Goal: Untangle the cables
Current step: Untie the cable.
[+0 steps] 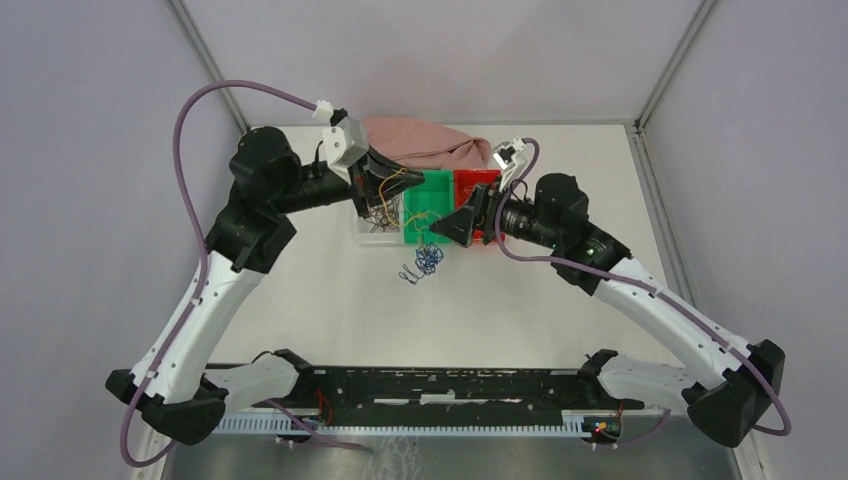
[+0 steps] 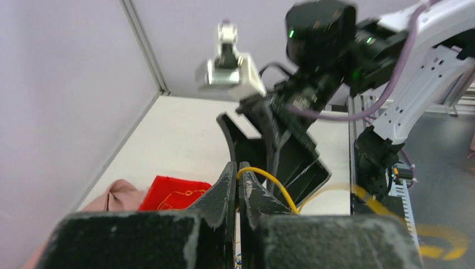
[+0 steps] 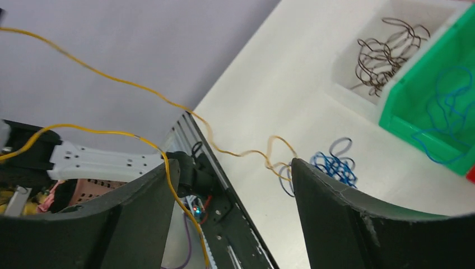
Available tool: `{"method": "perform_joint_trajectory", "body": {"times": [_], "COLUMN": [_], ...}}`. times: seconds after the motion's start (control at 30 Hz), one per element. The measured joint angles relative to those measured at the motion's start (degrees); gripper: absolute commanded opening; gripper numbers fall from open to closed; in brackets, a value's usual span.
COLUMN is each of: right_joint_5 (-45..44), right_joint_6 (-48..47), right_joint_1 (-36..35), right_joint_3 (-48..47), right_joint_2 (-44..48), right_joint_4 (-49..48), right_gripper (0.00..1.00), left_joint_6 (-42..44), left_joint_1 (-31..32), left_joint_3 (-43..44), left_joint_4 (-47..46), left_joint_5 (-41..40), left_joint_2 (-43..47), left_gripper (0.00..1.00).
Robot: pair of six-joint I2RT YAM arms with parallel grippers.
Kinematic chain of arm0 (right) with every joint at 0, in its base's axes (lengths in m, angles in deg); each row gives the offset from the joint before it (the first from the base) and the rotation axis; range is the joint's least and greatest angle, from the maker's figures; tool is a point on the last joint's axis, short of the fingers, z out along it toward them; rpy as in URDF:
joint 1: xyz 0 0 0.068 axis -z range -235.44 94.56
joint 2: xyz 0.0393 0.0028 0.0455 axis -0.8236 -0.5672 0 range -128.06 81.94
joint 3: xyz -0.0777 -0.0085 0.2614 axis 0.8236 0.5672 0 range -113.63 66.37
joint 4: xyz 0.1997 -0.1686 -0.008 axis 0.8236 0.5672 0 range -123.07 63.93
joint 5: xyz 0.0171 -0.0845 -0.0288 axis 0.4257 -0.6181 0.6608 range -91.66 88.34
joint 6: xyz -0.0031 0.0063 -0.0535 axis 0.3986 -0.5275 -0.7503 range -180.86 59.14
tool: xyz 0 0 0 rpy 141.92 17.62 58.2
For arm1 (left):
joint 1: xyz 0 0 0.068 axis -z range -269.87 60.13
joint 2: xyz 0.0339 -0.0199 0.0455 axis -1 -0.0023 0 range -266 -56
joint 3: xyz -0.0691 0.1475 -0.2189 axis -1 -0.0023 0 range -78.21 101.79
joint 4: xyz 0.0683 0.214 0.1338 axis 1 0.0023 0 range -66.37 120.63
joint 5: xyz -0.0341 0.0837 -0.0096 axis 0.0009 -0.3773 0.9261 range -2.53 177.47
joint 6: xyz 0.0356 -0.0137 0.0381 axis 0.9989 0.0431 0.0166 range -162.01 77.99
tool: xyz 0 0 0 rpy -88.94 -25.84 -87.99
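Yellow cable strung above the desk.
Left tool pressed together, pinching the cable; the strand runs from upper left to centre, passing between the spread fingers of the right tool — apparently ending in the blue cables, nearer the right arm.

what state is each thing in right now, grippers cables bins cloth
left gripper: shut on the yellow cable
right gripper: open, gripping nothing
yellow cable: lifted, slack in the air
blue cables: tangled pile on the table
brown cables: loose in the white bin
green bin: holds a blue cable
red bin: holds thin yellow wires
pink cloth: crumpled behind the bins
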Motion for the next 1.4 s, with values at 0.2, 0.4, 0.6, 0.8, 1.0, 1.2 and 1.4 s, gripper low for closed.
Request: {"method": "perform_joint_trajectory", "body": {"times": [0.2,0.4,0.6,0.8,1.0,1.2,1.4], "right_joint_5": [-0.61,-2.95,-8.24,-11.89,-14.56,-16.24,-18.23], "right_joint_6": [-2.49,-3.56,-3.82,-3.50,-2.47,-1.49,-1.31], "right_joint_1": [-1.18,-5.07,-12.20,-16.02,-16.55,-16.55,-16.52], "right_joint_3": [4.85,4.04,3.76,3.78,6.29,10.86,12.85], "right_joint_2": [-1.90,-7.21,-14.25,-18.12,-20.24,-23.87,-26.16], "right_joint_4": [-1.05,-4.61,-8.37,-11.54,-16.50,-18.78,-18.34], "right_gripper": [0.80,0.78,0.75,0.73,0.75,0.76,0.77], "left_joint_6": [-1.51,-2.51,-3.13,-3.15,-3.17,-3.23,-3.78], "left_joint_1": [0.00,0.00,0.00,0.00,0.00,0.00,0.00], "left_joint_3": [2.71,4.72,7.37,11.08,18.29,24.55,26.91], "left_joint_4": [-0.24,0.72,0.81,1.05,1.29,-1.88,-6.23], "left_joint_5": [1.33,2.36,2.67,2.80,2.73,1.46,-0.59], "left_joint_2": [0.35,-0.17,-0.66,-1.25,-3.10,-3.67,-3.28], "left_gripper": [0.03,0.03,0.03,0.03,0.03,0.03,0.03]}}
